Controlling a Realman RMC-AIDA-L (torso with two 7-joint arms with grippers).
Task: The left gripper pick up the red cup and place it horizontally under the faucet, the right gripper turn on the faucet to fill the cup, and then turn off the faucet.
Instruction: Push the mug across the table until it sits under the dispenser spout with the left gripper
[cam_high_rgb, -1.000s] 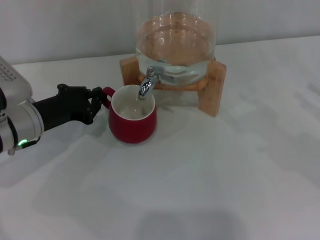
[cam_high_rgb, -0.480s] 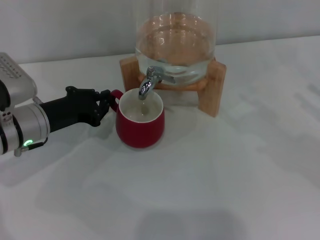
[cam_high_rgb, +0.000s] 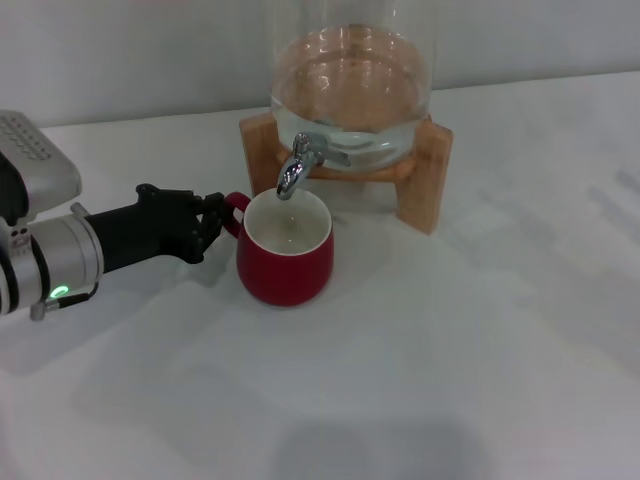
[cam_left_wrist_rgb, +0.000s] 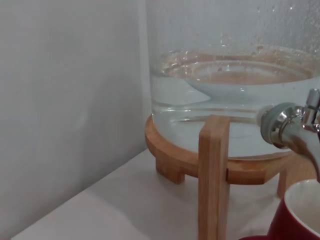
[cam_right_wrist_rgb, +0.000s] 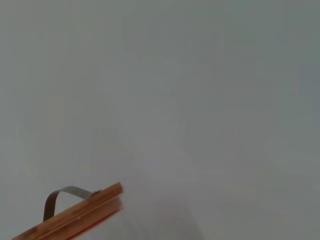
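The red cup stands upright on the white table, its white inside facing up. The chrome faucet hangs just above the cup's far rim. My left gripper reaches in from the left and is shut on the cup's small red handle. In the left wrist view the faucet shows close to the cup's rim. The right gripper is out of view in every picture.
The glass dispenser, partly filled with water, sits on a light wooden stand at the back of the table. The right wrist view shows only a wooden lid with a metal handle against a grey wall.
My left gripper has slid the red cup to the right and a little nearer, so the spout now hangs over the cup's far rim instead of its right side.
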